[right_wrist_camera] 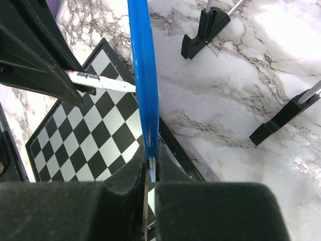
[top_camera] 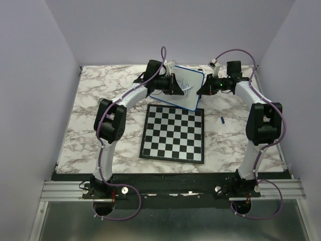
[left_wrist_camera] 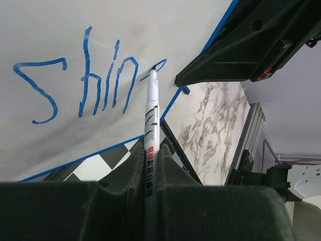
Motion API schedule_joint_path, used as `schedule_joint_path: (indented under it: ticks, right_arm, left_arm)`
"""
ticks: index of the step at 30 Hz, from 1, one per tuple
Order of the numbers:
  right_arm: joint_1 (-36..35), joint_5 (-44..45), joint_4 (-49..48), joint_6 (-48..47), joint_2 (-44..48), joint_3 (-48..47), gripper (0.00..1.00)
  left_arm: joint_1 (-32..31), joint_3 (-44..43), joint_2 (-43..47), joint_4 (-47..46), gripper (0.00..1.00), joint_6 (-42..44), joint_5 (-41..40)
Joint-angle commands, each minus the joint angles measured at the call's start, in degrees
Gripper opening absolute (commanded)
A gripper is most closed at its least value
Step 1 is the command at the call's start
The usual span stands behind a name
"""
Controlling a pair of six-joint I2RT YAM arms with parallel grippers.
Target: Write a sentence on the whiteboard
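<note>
Above: whiteboard (top_camera: 193, 98) propped between my left hand (top_camera: 176, 87) and right hand (top_camera: 202, 90). Left wrist: hand clamped on marker (left_wrist_camera: 151, 115), tip ahead touching the sentence (left_wrist_camera: 85, 85). Right wrist: hand pinches the board's rim; pressing hard could slip it, smearing letters.

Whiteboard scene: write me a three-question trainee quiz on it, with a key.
1. True or false: the left end effector grips the marker with its tip on the whiteboard.
2. The right end effector is shut on: A) the marker; B) the whiteboard's blue rim; C) nothing.
3. Fill in: in the left wrist view, the finished letters of the sentence read "____".
Key: 1 true; 2 B; 3 shin.
</note>
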State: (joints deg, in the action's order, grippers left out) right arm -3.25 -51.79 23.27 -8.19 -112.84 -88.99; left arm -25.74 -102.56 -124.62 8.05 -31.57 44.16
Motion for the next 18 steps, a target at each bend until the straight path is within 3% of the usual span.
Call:
schedule_joint_path:
  ticks: [1,18]
  right_arm:
    - [-0.4,-3.0,0.8,-0.7,0.5,-1.5,0.0]
    - [-0.4,-3.1,1.0,-0.7,0.5,-1.6,0.0]
  left_arm:
    - [0.9,1.8,0.0,-0.8,0.0,-0.4,-3.8]
    - [0.9,3.6,0.4,0.8,0.0,1.4,-3.2]
